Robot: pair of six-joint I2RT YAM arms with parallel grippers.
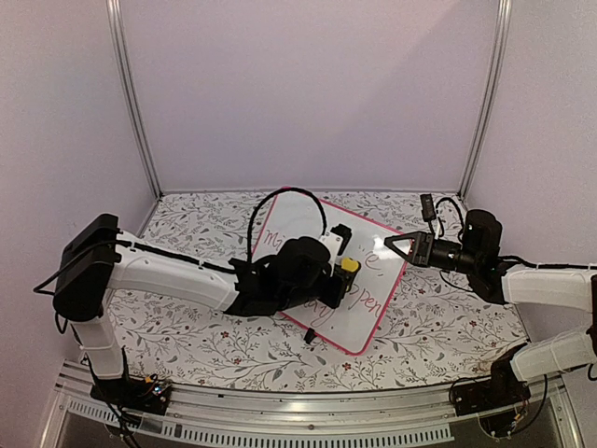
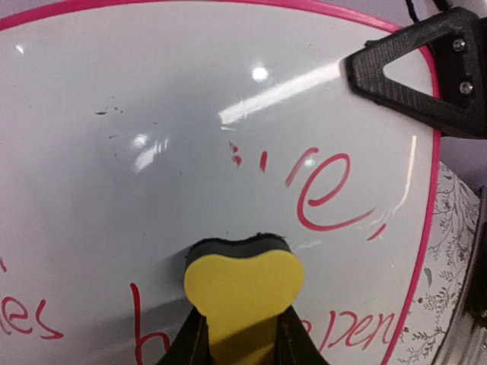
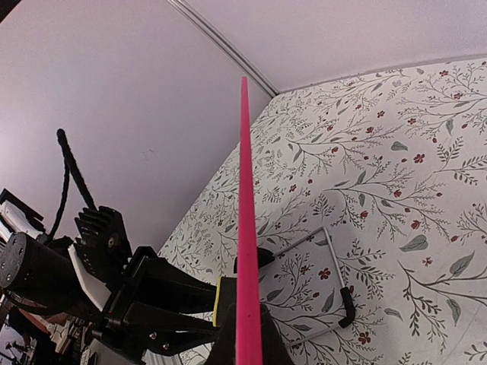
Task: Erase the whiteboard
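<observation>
The whiteboard (image 1: 298,219), a glossy white rectangle in a thin pink-red frame, is held tilted over the middle of the floral-patterned table (image 1: 187,327). Whether its lower edge rests there cannot be told. Its right edge is clamped between the fingers of the right gripper (image 1: 403,247). In the right wrist view the frame (image 3: 243,228) is seen edge-on, running down between those fingers. A yellow eraser with a black felt base (image 2: 243,277) is pinched in the closed left gripper (image 1: 343,273) and appears to be set against the board's face near its middle.

The task is judged to be partly done. A broad patch above and left of the eraser is wiped, with only faint specks seen there. Red handwriting (image 2: 323,198) is left to be erased. It consists of broken strokes and an "e" just beyond the eraser, a whole line below it, and, in the top view, letters near the upper left corner.
</observation>
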